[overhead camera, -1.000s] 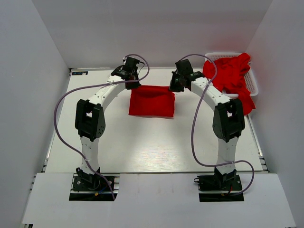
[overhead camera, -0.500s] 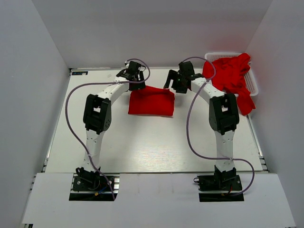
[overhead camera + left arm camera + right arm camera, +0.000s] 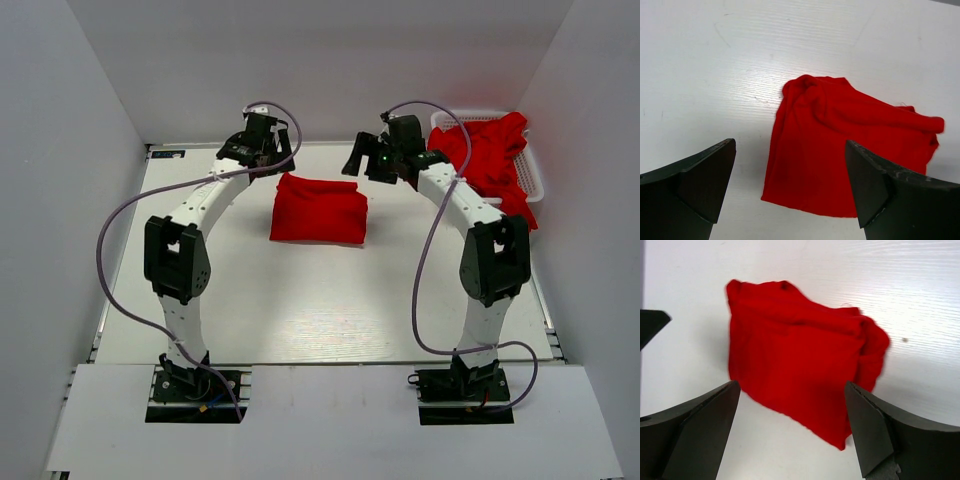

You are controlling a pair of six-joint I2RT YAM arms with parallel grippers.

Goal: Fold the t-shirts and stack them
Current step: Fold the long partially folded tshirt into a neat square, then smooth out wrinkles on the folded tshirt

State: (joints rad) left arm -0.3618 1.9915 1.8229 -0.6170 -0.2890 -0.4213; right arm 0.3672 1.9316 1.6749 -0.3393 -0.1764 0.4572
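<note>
1 folded tee (image 3: 319, 210), 1 tee heap (image 3: 487, 155), 1 basket (image 3: 536, 178)

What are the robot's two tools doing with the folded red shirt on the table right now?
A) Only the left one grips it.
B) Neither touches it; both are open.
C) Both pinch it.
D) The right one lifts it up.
B: the folded t-shirt lies flat on the table, while the left tool and right tool stand open and empty, clear of it.
</note>
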